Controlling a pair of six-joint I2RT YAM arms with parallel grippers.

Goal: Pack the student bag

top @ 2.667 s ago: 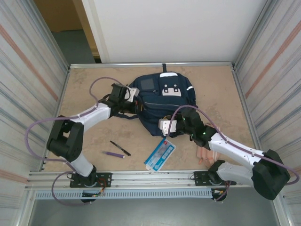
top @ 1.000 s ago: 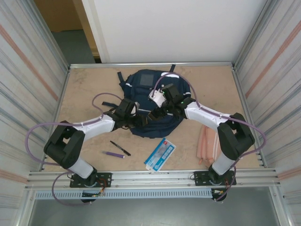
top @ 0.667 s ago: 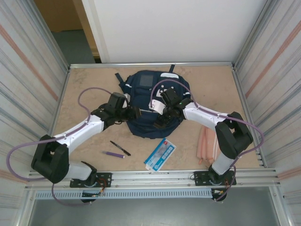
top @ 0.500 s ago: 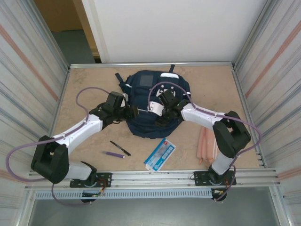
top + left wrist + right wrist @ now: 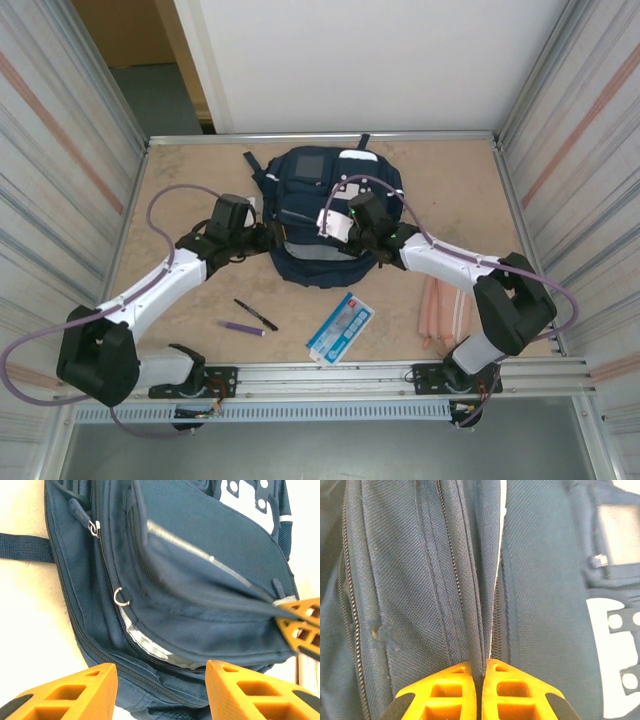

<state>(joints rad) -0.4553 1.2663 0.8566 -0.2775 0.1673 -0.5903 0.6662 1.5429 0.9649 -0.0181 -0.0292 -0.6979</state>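
orange fingers of my left end effector (image 5: pixel 161 674) stand apart at the left flank of the student bag (image 5: pixel 310 262), holding nothing. i see the bag lying flat at the back middle of the worktop (image 5: pixel 180 190). my right end effector (image 5: pixel 481 665) is clamped on a fold of its navy fabric beside a zip.

Student bag (image 5: pixel 415 580): coarse-woven matt navy cloth, with shiny grey reflective strips (image 5: pixel 142 642) and metal zip rings (image 5: pixel 120 596). Right gripper (image 5: pixel 481 666): smooth matt orange plastic. Table (image 5: pixel 190 180): matt mottled beige board. Rails (image 5: pixel 300 375): brushed metal.
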